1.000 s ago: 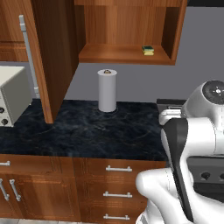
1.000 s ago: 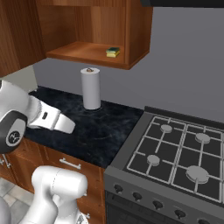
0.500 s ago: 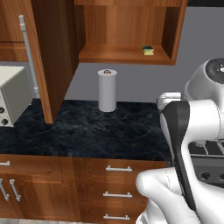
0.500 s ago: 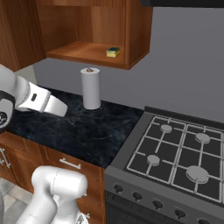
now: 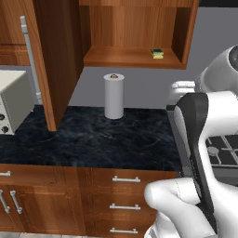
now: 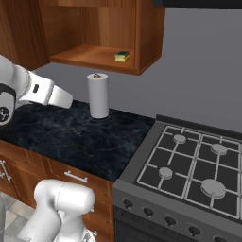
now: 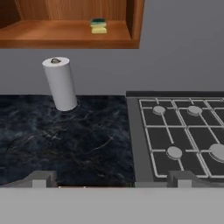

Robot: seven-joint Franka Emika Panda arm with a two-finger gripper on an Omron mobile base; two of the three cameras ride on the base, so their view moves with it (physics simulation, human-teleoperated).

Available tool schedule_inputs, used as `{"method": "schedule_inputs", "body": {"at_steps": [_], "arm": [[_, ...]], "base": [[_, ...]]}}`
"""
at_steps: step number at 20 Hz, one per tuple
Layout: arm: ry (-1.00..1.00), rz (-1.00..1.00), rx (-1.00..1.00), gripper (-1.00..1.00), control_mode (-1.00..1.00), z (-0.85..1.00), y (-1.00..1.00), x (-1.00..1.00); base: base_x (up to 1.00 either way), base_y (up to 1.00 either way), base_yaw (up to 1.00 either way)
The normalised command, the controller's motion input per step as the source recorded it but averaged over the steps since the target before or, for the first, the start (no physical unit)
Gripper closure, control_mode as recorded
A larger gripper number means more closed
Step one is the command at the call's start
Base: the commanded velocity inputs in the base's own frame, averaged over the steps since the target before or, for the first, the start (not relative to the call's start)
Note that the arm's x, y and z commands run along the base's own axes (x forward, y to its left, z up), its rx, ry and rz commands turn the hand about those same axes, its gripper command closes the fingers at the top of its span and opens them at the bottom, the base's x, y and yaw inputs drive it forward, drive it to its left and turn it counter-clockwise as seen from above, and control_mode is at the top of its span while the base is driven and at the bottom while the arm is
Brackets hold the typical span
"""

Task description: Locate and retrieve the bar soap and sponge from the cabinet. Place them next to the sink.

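Standing open with its door (image 5: pixel 49 60) swung out to the left, the cabinet (image 5: pixel 135 28) shows the sponge (image 5: pixel 157 53) lying on its bottom shelf near the right wall, the green layer uppermost; the bar soap cannot be made out on the part of the shelf that is visible. In the hand view the gripper (image 7: pixel 111 178) looks out over the dark counter (image 7: pixel 65 140) with its two fingertips (image 7: pixel 43 178) set far apart, the jaws fully open and holding nothing, and the sponge sits high and well apart from them. A paper towel roll (image 5: pixel 114 96) stands upright on the counter directly below the shelf, and a gas stove (image 6: pixel 189 160) lies to the right. The robot appears to be at the start of its reach towards the sponge. The main risk, as a judgement, is the climb: an arm rising from counter height could clip the paper towel roll and topple it, or strike the shelf's front edge. The sponge's place close to the cabinet's right wall leaves little room for one finger, so a grasp across that side could jam or push the sponge deeper
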Motion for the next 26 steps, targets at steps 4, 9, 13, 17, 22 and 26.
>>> {"method": "schedule_inputs", "body": {"at_steps": [4, 9, 13, 17, 22, 26], "arm": [[-0.2, 0.07, 0.0, -1.0, -1.0, 0.15, -0.01, 0.16], [-0.07, 0.03, -0.06, -1.0, -1.0, 0.3, 0.0, 0.08], [0.0, 0.0, -0.08, -1.0, -1.0, 0.44, 0.0, 0.05], [0.09, 0.0, -0.02, -1.0, -1.0, 0.09, 0.0, 0.21], [0.01, 0.0, 0.0, -1.0, -1.0, 0.0, -0.08, 0.38], [-0.03, -0.01, 0.0, -1.0, -1.0, -0.01, -0.04, 0.3]], "base": [[0.0, 0.0, 0.0], [0.0, 0.0, 0.0], [0.0, 0.0, 0.0], [0.0, 0.0, 0.0], [0.0, 0.0, 0.0], [0.0, 0.0, 0.0]]}}
